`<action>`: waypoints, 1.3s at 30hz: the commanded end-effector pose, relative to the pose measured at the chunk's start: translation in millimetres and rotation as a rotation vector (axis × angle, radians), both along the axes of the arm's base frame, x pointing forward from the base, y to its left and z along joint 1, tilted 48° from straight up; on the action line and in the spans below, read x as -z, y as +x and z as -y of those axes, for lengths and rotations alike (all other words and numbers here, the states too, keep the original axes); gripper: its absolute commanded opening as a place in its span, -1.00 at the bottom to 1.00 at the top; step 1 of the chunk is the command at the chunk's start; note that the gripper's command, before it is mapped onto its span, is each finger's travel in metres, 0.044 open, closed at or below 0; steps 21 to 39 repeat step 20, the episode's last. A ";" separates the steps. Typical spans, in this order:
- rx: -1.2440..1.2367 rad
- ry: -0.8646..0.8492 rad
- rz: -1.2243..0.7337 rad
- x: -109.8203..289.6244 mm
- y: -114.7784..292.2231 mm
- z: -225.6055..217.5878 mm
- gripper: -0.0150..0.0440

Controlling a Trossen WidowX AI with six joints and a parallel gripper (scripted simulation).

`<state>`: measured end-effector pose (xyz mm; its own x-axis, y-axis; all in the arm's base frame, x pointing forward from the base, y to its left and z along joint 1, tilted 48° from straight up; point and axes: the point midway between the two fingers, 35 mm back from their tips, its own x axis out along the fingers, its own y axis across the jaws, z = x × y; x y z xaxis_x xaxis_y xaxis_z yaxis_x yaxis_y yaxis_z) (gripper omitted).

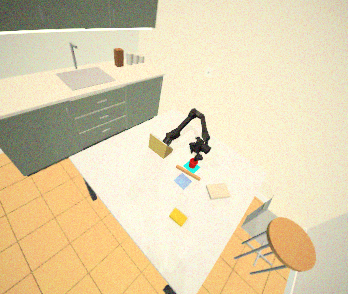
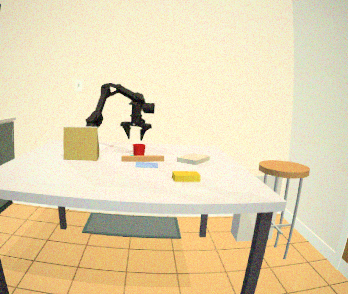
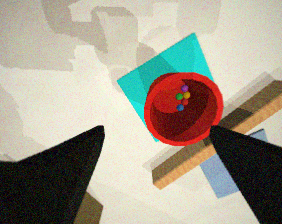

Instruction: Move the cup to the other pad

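The red cup (image 1: 193,163) (image 2: 138,149) (image 3: 204,115) stands upright on the cyan pad (image 1: 192,170) (image 3: 134,85). Several coloured marbles (image 3: 183,98) lie inside it in the wrist view. The blue pad (image 1: 182,181) (image 2: 147,165) (image 3: 219,176) is bare where it shows, on the other side of the wooden bar. My gripper (image 1: 198,158) (image 2: 135,138) (image 3: 157,130) is open and empty, above the cup and clear of it in the exterior view. In the wrist view the right fingertip overlaps the cup's rim.
The wooden bar (image 1: 188,172) (image 2: 143,158) (image 3: 182,170) lies between the two pads. A tan upright box (image 1: 159,145) (image 2: 81,143) stands near the arm's base. A beige slab (image 1: 218,191) (image 2: 193,159) and a yellow block (image 1: 178,217) (image 2: 186,176) lie elsewhere on the table.
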<state>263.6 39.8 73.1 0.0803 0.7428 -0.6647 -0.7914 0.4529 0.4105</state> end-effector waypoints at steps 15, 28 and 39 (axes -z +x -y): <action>-0.003 -0.009 0.010 -36.3 -3.0 42.5 1.00; 0.003 -0.005 0.008 -33.1 -2.7 39.2 1.00; 0.003 -0.005 0.008 -33.1 -2.7 39.2 1.00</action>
